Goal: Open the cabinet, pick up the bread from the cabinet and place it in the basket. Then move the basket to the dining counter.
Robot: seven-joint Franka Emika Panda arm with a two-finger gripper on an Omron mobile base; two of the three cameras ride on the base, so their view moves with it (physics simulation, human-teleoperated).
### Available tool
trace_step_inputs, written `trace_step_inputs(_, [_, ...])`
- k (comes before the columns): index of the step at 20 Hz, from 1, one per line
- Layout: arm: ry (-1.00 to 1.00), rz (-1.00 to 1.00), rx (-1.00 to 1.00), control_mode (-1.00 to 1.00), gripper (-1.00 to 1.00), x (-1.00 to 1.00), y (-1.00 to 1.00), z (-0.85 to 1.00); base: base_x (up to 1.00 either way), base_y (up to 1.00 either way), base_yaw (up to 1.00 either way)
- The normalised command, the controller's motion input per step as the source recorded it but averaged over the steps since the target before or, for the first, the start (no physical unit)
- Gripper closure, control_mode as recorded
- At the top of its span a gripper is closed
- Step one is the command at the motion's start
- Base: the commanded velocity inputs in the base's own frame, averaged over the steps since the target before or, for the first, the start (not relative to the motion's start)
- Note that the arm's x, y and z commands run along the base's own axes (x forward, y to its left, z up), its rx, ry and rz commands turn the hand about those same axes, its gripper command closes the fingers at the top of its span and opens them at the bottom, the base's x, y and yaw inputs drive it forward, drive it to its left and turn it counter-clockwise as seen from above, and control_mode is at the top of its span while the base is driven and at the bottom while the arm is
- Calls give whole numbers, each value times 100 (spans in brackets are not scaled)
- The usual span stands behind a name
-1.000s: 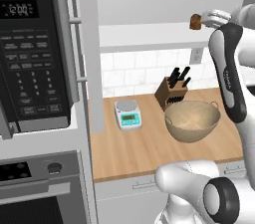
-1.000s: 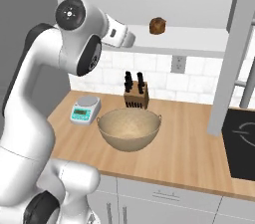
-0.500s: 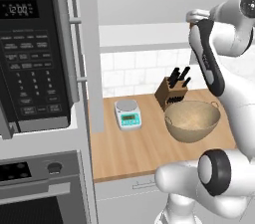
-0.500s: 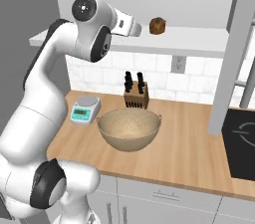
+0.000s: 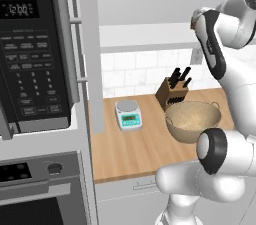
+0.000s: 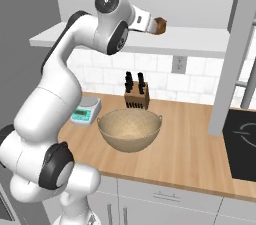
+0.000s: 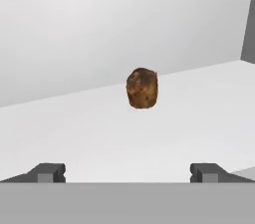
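Note:
The cabinet stands open, one grey door (image 5: 92, 69) swung out at the left and the other (image 6: 232, 54) at the right. On its white shelf (image 6: 200, 44) sits the bread (image 6: 161, 25), a small brown lump. My gripper (image 6: 151, 25) is level with the shelf and just short of the bread, open. In the hand view the bread (image 7: 142, 87) lies ahead of my open gripper (image 7: 127, 173), centred between the fingertips (image 7: 50, 172) and untouched. The tan woven basket (image 6: 130, 129) stands empty on the wood counter below, also seen from the left (image 5: 192, 119). The dining counter is out of view.
A knife block (image 6: 136, 94) stands behind the basket and a small kitchen scale (image 6: 85, 110) to its left. A black microwave (image 5: 30, 54) hangs over an oven at the far left. A dark cooktop (image 6: 242, 149) lies at the counter's right end.
The arm has swung its hand toward the shelf, bringing the open gripper up close to the bread. Bread and basket have not moved.

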Motion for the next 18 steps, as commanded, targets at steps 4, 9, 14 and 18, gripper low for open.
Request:
trace_step_inputs(4, [1, -1, 0, -100, -100, 42, -3, -33, 0, 0, 0])
trace_step_inputs(9, [10, 0, 0, -100, -100, 44, -31, 0, 0, 0, 0])
trace_step_inputs(14, [2, 0, 0, -100, -100, 23, -20, 0, 0, 0, 0])
trace_step_inputs(18, [0, 0, 0, -100, -100, 29, -1, -2, 0, 0, 0])
